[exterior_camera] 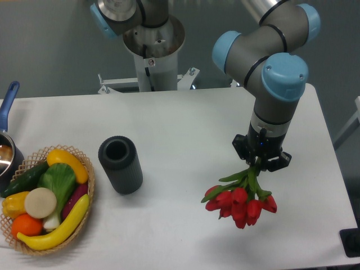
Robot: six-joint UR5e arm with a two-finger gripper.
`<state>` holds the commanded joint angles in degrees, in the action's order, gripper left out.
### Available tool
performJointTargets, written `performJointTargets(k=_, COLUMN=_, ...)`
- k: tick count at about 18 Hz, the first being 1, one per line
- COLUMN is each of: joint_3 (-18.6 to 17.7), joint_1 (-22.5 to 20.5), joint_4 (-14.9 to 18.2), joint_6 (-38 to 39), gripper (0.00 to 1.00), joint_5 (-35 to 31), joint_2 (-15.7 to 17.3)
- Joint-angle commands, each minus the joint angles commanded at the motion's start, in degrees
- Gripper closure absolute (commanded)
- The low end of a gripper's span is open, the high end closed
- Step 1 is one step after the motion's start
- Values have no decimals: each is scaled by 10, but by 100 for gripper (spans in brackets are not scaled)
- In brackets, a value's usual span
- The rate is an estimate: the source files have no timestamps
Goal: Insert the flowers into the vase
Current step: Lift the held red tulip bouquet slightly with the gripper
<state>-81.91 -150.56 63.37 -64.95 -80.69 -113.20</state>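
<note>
A bunch of red tulips, the flowers [239, 202], hangs buds-down above the right half of the table. My gripper [260, 160] is shut on their green stems just above the leaves. The vase [120, 165], a dark matte cylinder with a round opening, stands upright left of centre, well to the left of the bunch and apart from it.
A wicker basket [87, 169] of toy vegetables and fruit sits at the front left, close to the vase. A pot with a blue handle [7, 104] is at the left edge. The arm's base column [152, 50] stands behind the table.
</note>
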Motion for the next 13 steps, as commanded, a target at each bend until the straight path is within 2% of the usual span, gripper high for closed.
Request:
performJointTargets(k=3, joint_3=3, joint_1=0, joint_4=-7, joint_6=1, gripper=100, joint_5=32, joint_2=0)
performJointTargets(k=8, joint_3=-8, joint_1=-3, joint_4=-54, joint_6=1, gripper=100, joint_5=95, joint_2=0)
performJointTargets(k=10, joint_3=-8, joint_1=-5, joint_4=-55, joint_6=6, gripper=100, joint_5=145, joint_2=3)
performJointTargets(k=13, joint_3=-8, joint_1=-14, joint_4=-58, joint_6=29, gripper=100, joint_5=260, joint_2=5)
